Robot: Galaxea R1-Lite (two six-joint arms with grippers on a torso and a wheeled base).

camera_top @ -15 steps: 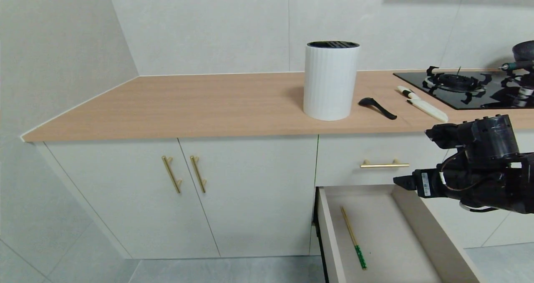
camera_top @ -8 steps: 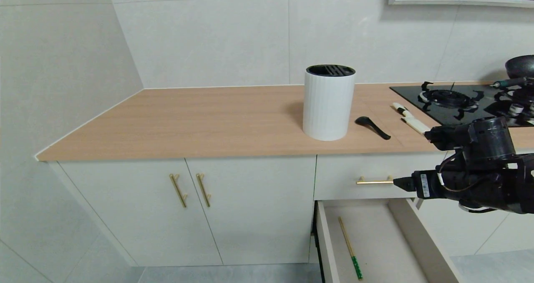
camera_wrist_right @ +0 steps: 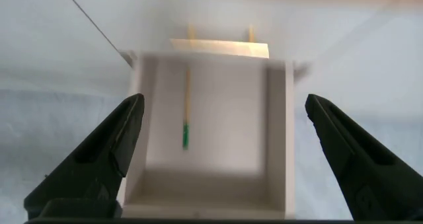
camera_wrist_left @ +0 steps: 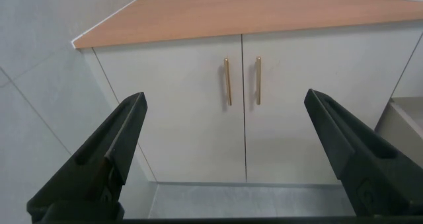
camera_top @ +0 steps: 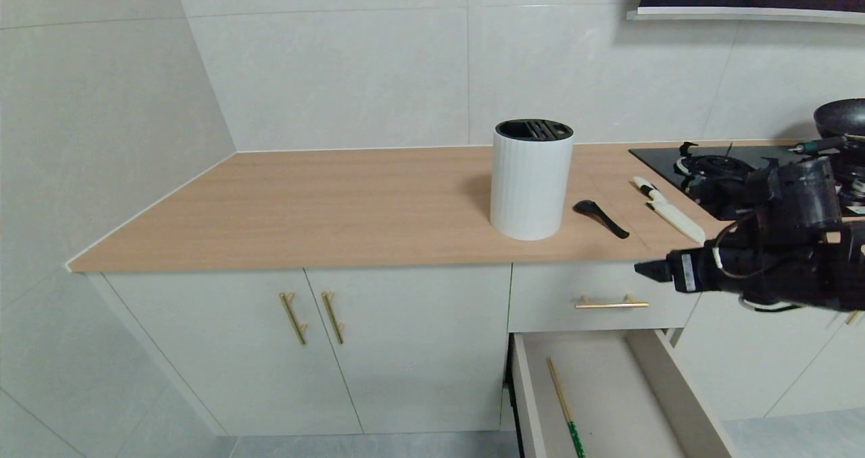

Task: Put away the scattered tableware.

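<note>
Black spoon [camera_top: 600, 217] lies at three o'clock of the white holder [camera_top: 531, 179], knife [camera_top: 668, 218] just beyond. Right gripper [camera_top: 650, 269] hangs above the open drawer [camera_top: 676, 397], chopsticks [camera_top: 564, 407] inside. Left wrist: left gripper [camera_wrist_left: 225, 102] spread wide, facing cabinet doors [camera_wrist_left: 297, 105]. Right wrist: fingers [camera_wrist_right: 112, 151] apart, empty. The next reach, I'd say, should clear the countertop [camera_top: 338, 208] edge and avoid the hob [camera_top: 696, 167].

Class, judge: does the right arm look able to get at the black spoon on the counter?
Probably yes: the right gripper is open and empty near the edge of the counter, and the black spoon lies uncovered between the white holder and the knife.
</note>
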